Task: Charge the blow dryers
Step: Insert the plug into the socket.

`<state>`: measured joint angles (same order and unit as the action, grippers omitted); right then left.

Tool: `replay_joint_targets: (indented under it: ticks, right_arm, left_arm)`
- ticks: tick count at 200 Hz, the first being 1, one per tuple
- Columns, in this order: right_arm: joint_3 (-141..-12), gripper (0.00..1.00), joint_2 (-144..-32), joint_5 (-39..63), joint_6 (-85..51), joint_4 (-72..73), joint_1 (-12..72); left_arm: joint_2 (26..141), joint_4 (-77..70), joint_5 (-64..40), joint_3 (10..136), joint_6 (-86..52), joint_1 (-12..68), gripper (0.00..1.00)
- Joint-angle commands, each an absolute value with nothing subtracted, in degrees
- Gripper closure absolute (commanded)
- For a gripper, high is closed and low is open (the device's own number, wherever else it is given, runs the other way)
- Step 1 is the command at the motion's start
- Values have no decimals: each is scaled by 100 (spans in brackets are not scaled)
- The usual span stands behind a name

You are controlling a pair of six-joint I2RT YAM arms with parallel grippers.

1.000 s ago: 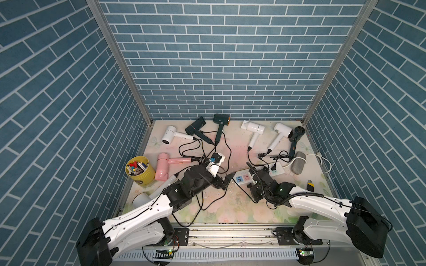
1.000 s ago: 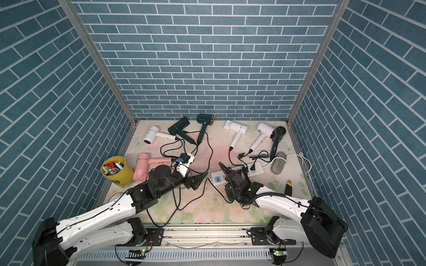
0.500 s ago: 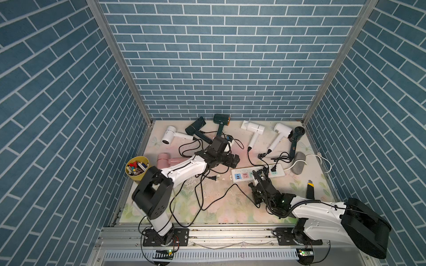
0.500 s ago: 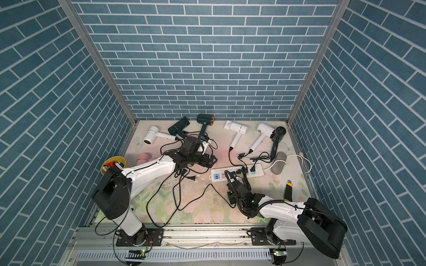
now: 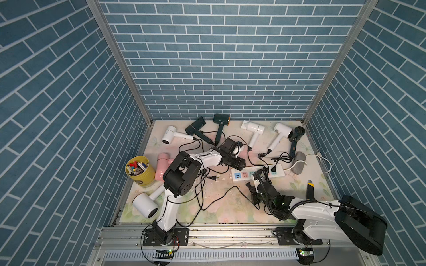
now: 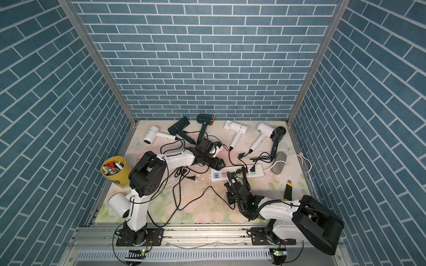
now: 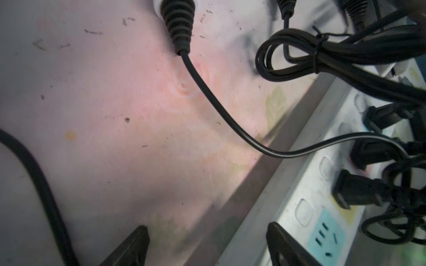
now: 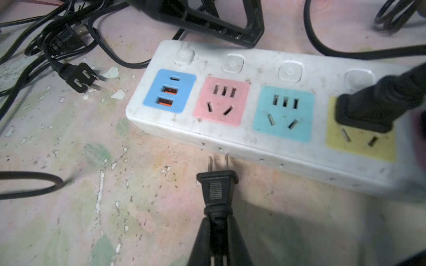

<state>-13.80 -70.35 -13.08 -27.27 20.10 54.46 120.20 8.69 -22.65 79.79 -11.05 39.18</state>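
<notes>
Several blow dryers lie along the back, among them a white one point(image 5: 170, 137), a dark green one point(image 5: 221, 121) and a navy one point(image 5: 297, 134); a pink one point(image 5: 162, 161) lies at the left. My right gripper point(image 8: 219, 222) point(image 5: 259, 182) is shut on a black plug point(image 8: 216, 186), whose prongs point at the near side of the white power strip point(image 8: 253, 142) point(image 5: 280, 171). Its pink socket point(image 8: 222, 101) and teal socket point(image 8: 284, 114) are empty. My left gripper point(image 7: 207, 226) point(image 5: 239, 163) hangs open and empty over the strip's far edge point(image 7: 306, 184).
A plug point(image 8: 368, 108) sits in the yellow socket. A loose plug point(image 8: 76, 77) and tangled cords point(image 5: 202, 184) lie left of the strip. A yellow cup of pens point(image 5: 138, 169), a grey fuzzy roll point(image 5: 298, 162) and a utility knife point(image 5: 310, 191) stand at the sides.
My left arm has risen and swung its gripper back and right to the strip's far edge, its jaws a little narrower. My right gripper has kept the plug and hardly moved.
</notes>
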Motion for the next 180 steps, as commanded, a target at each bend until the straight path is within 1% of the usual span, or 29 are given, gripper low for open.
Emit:
replay_joint_targets:
  ticks: [1,44,68,94,141,180]
  right_arm:
    - [-1262,100,-7102,-1437,-3018,2413,5476]
    - [-871,100,-6626,-1716,-3173,2710,5484]
    - [-731,100,-6261,-1601,-3105,2687,5480]
    - [-734,100,-6114,-1439,-3015,2600,5483]
    - [-769,100,-6474,-1213,-3010,2811,5476]
    - [-696,100,-6856,-1320,-3118,3115,5476]
  left_arm:
    - [11862,573,-2606,7529,-1212,3937,16]
    - [11625,218,-2681,6953,-1318,4029,17]
    - [11546,55,-2713,6732,-1375,4047,18]
    - [11489,-34,-2734,6600,-1414,4137,19]
    - [11326,-281,-2673,6258,-1568,4241,20]
    - [11250,-387,-2637,6073,-1604,4264,20]
